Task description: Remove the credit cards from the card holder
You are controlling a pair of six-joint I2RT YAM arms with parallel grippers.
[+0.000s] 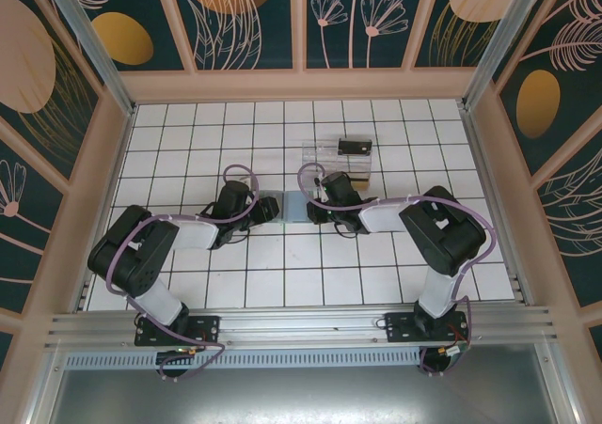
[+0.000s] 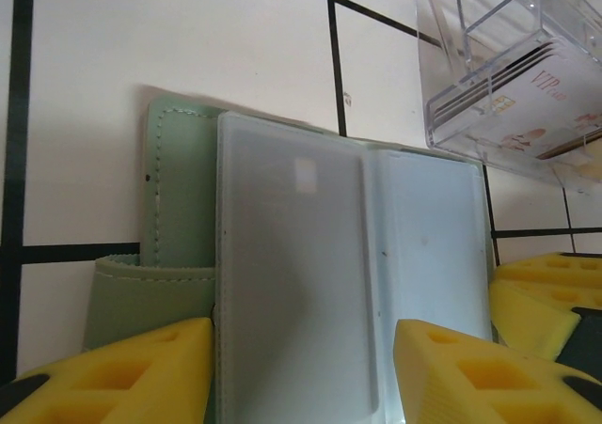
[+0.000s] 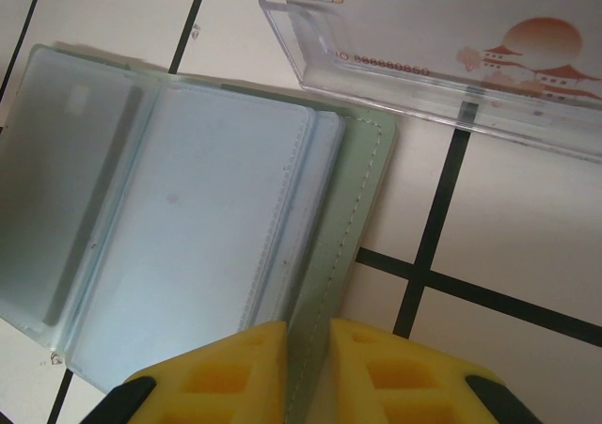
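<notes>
So the left gripper [image 2: 301, 339] is spread wide. Its yellow pads [image 2: 122, 372] sit either side of the open card holder [image 2: 282, 255], the left one over the green flap, and I can't tell if they actually press on it. The right gripper [image 3: 308, 339] is the opposite: squeezed down to a thin slot with the holder's stitched green edge running right through it, so it looks pinched. Just ahead of both sets of fingers the holder lies flat on the white tiled table [image 2: 141, 67], frosted sleeves up. Past it is the clear plastic tray [image 3: 395, 84] with a card [image 3: 527, 48] inside. The right wrist camera shows a pagoda print, while the left one catches stacked card edges and what reads like VIP. The overhead view adds a small black box [image 1: 355, 146] at the tray's far end.
</notes>
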